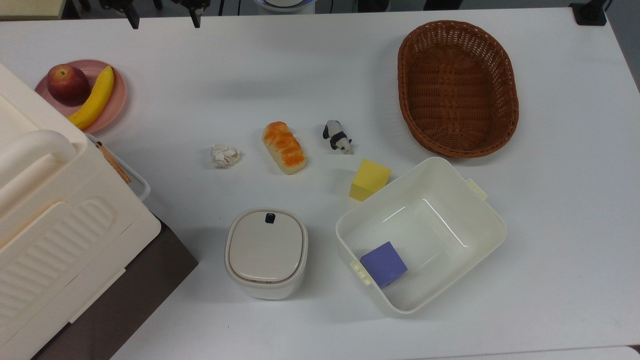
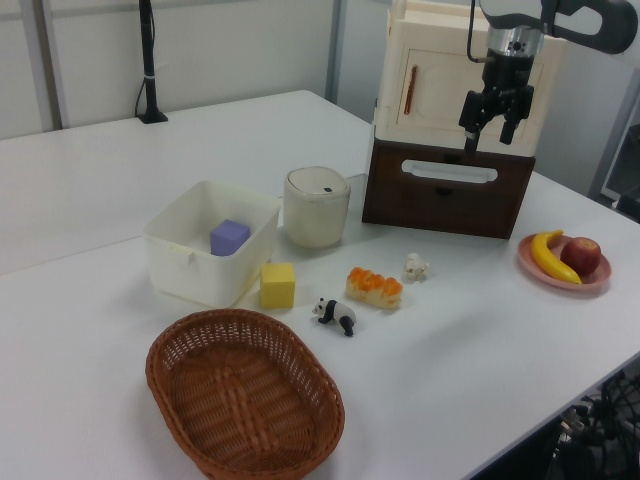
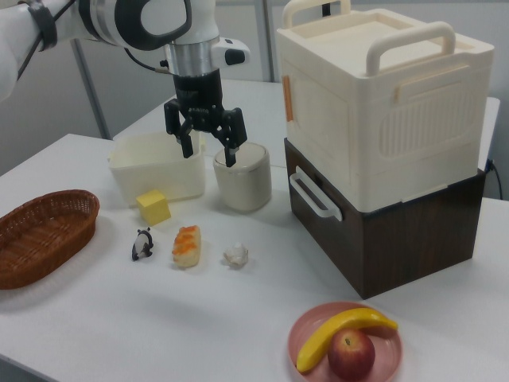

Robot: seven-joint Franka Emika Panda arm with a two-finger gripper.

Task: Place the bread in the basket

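The bread (image 1: pixel 284 147) is a small loaf with a glossy orange top and cream sides. It lies on the white table between a crumpled paper ball and a toy panda; I also see the bread (image 2: pixel 374 287) (image 3: pixel 186 245) from the sides. At the top view's upper right sits the reddish-brown wicker basket (image 1: pixel 457 87) (image 2: pixel 245 400) (image 3: pixel 40 235), with nothing in it. My gripper (image 1: pixel 164 17) (image 2: pixel 490 128) (image 3: pixel 209 150) hangs high above the table, open and holding nothing. It is well apart from the bread, toward the far edge in the top view.
Paper ball (image 1: pixel 224 155), toy panda (image 1: pixel 338 136) and yellow cube (image 1: pixel 370 179) lie near the loaf. A white bin (image 1: pixel 492 220) holds a purple cube (image 1: pixel 384 263). A lidded canister (image 1: pixel 266 252), a fruit plate (image 1: pixel 117 95) and a tall cream case (image 1: pixel 50 210) stand around.
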